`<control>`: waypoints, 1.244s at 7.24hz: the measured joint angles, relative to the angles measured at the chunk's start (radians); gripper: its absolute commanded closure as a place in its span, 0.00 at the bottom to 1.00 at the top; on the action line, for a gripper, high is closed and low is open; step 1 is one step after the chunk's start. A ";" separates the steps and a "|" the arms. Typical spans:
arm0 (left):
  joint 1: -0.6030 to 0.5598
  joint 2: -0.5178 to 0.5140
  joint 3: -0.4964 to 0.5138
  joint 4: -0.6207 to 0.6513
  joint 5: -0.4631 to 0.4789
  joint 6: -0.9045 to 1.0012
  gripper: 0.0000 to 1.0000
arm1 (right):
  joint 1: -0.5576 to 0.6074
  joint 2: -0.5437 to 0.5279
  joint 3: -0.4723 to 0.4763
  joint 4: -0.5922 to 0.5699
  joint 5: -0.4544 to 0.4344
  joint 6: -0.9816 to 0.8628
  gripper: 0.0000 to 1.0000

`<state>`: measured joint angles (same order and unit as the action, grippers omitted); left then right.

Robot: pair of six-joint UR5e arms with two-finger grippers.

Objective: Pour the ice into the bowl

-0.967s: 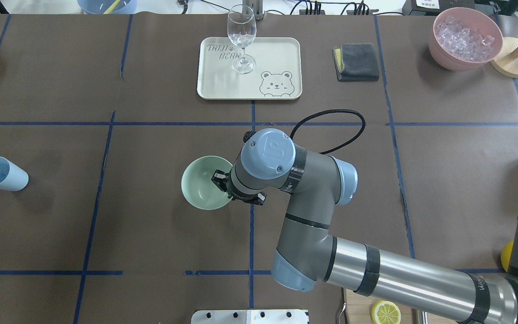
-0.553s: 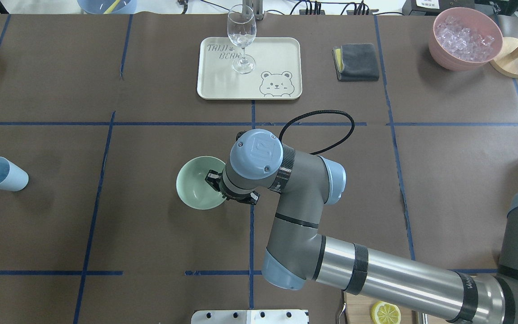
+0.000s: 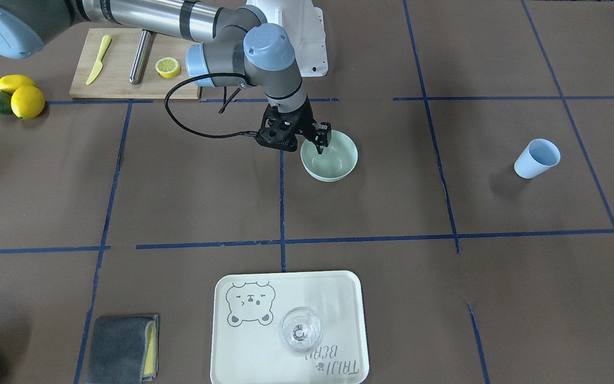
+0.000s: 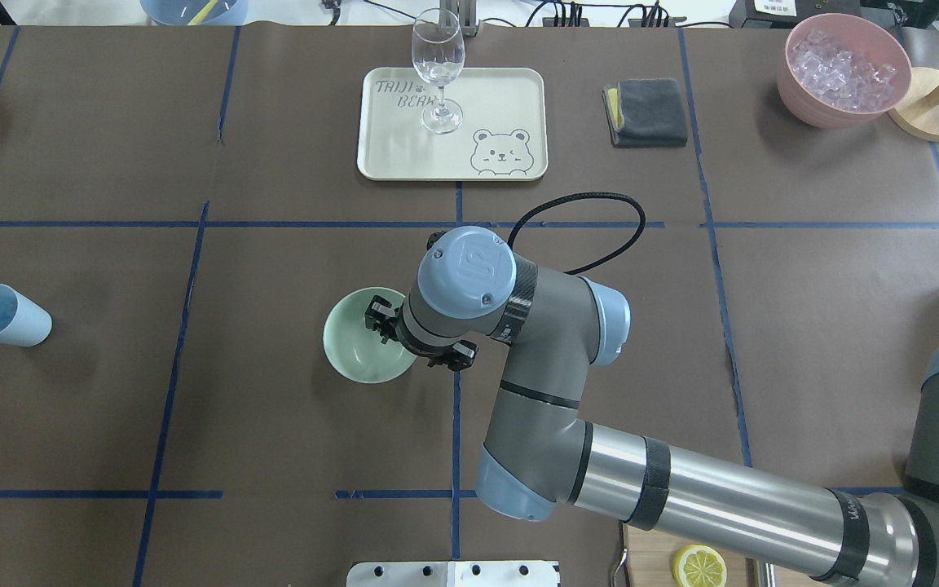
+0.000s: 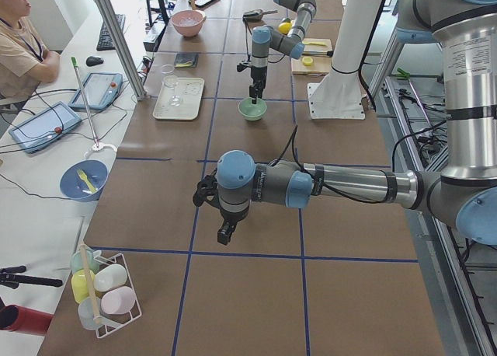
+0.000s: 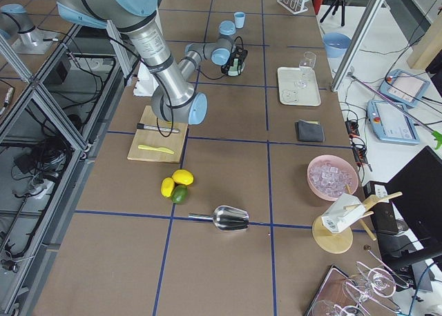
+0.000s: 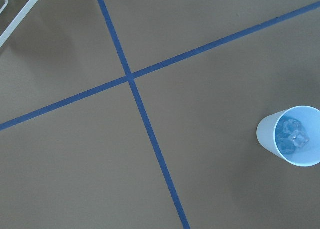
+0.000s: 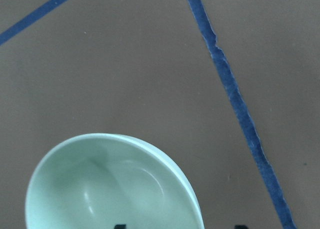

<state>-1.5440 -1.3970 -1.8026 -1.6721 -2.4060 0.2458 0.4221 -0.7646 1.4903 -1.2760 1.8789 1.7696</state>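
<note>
In the front-facing view you see the right gripper [image 3: 316,145] down at the bowl [image 3: 333,162], which sits mid-table. Overhead, the light blue cup [image 4: 3,315] stands on the robot's left. From the left side, the left gripper [image 5: 225,233] hangs above the table; you cannot tell its opening. Its wrist view shows ice [image 7: 294,135] inside the cup. The right wrist view shows the fingertips [image 8: 118,227] spread, straddling the bowl's rim and clamping nothing.

The right pincer [image 4: 380,322] moved leftward and reached farther over the bowl [image 4: 353,352], which slid slightly left. The cable loop [image 4: 600,198] shifted left too.
</note>
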 measured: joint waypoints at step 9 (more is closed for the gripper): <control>0.561 0.175 -0.060 -0.995 0.358 -1.059 0.00 | 0.193 -0.352 0.335 0.006 0.215 -0.138 0.00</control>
<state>-0.9830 -1.2217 -1.8628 -2.6672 -2.0481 -0.8134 0.6153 -1.1164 1.8255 -1.2702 2.0942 1.6320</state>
